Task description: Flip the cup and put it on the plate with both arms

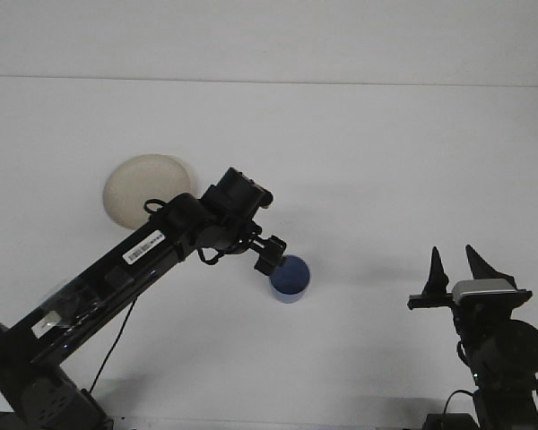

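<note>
Centrally, the blue cup (290, 279) is found on the tabletop (386, 161), judged light, rigid and best taken at the rim. The left hand (271, 254) is at its left edge, spread indeterminable. The right hand (454, 265) is parted, idle. The plate (143, 186) lies far left.

My left arm (125, 269) is matte black, a long boxy link with a white label strip of dark print on its upper face and a glossy patch nearer the base. Black cables loop beside its rounded wrist housing (236, 199), and a thin cable hangs under the link. My right arm (495, 345), also black, carries a pale grey block below two tapered, pointed black fingers (437, 267), over a round joint
</note>
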Available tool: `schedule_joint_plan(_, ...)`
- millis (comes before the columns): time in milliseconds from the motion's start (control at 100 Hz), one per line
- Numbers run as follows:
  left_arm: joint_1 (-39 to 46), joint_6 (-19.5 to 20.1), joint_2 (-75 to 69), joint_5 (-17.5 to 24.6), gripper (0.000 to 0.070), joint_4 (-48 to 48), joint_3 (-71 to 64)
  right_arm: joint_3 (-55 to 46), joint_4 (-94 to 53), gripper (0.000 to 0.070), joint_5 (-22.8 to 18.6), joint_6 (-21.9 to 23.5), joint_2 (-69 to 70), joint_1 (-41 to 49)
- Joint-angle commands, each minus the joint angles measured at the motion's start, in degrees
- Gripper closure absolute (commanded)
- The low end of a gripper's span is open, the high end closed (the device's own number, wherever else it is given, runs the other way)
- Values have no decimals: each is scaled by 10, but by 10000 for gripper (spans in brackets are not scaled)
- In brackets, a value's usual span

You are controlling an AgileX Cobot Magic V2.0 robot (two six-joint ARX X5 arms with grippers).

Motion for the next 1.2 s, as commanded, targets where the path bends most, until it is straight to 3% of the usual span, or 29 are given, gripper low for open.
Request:
schedule_joint_plan(0, -10, 1, 24, 2, 195, 0, 12, 4, 8, 322, 0, -7, 1, 1)
schedule_joint_plan(510, -35, 13, 123, 2, 209, 1, 12, 4, 8, 322, 0, -7, 1, 1)
schedule_joint_plan(540, -35, 15, 123, 2, 230, 1, 12, 4, 8, 323, 0, -7, 1, 1)
schedule_joint_plan(590, -36, 18, 123, 2, 326, 2, 12, 4, 8, 322, 0, -7, 1, 1)
schedule_joint_plan(680, -38, 28, 123, 2, 575, 2, 12, 4, 9, 322, 0, -7, 1, 1)
schedule_joint_plan(770, -39, 38, 124, 2, 694, 2, 12, 4, 9, 323, 0, -7, 1, 1)
schedule_joint_plan(1190, -41, 54, 116, 2, 695, -28, 30, 4, 9, 323, 0, -7, 0, 1)
